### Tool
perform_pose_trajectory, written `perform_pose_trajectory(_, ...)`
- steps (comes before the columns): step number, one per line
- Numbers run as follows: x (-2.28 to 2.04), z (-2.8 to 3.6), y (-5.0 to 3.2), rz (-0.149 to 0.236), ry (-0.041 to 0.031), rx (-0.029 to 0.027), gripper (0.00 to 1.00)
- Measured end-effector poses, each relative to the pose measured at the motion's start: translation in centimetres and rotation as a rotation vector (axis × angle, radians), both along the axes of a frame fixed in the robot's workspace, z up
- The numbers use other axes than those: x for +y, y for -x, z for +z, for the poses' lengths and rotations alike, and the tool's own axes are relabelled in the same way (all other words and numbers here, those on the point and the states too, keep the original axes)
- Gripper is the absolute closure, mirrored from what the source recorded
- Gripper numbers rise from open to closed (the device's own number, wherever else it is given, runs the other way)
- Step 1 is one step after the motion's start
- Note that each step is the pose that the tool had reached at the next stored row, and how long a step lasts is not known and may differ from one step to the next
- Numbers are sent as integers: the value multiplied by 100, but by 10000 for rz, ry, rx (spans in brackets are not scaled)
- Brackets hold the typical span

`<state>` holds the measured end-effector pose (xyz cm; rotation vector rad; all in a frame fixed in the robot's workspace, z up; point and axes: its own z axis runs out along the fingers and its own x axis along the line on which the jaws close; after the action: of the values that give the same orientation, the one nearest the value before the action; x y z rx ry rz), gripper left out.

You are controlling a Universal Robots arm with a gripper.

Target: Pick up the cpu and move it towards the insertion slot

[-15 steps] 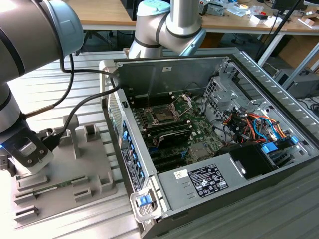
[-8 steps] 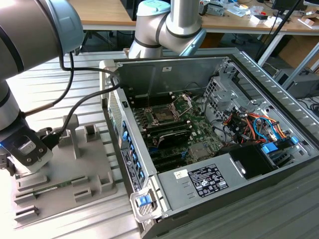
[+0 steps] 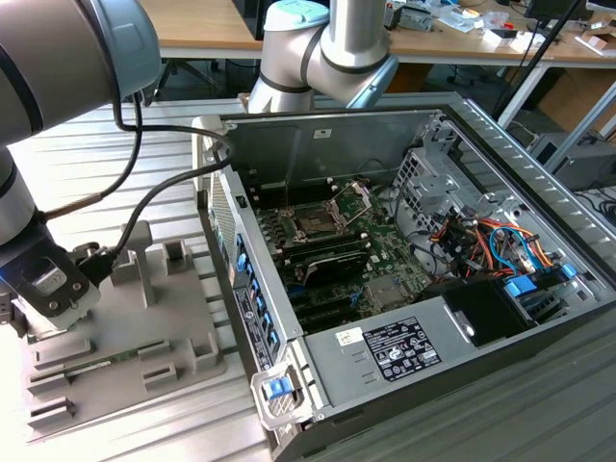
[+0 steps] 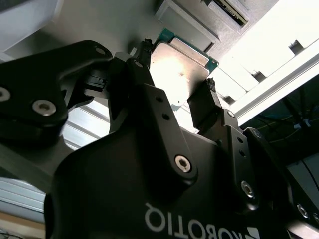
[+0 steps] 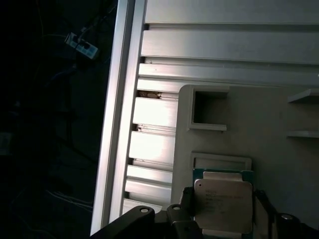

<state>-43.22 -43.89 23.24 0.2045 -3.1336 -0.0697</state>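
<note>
The exterior view shows the open metal computer case [image 3: 318, 144] with its square silver-framed insertion slot [image 3: 318, 219], well apart from the flat grey tray [image 3: 183, 313]. Both wrist views show the black tool [image 4: 175, 67] clamping the small silver-topped cpu [image 5: 223, 201] over that tray.

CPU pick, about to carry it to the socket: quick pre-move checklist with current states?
1. Grip: the gripper has its fingers on opposite edges of the cpu: ok.
2. The cpu lifted clear of the grey tray: cannot tell.
3. The plate of the insertion slot swung up, socket uncovered: ok.
4. The arm's cable free of the case wall: cannot tell; its loop sits at the wall's corner.
5. Chip orientation matches the socket: cannot tell.
</note>
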Motion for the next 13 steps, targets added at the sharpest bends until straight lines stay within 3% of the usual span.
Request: perform_pose_trajectory(13, 0, 98, 0, 0, 0, 0, 45)
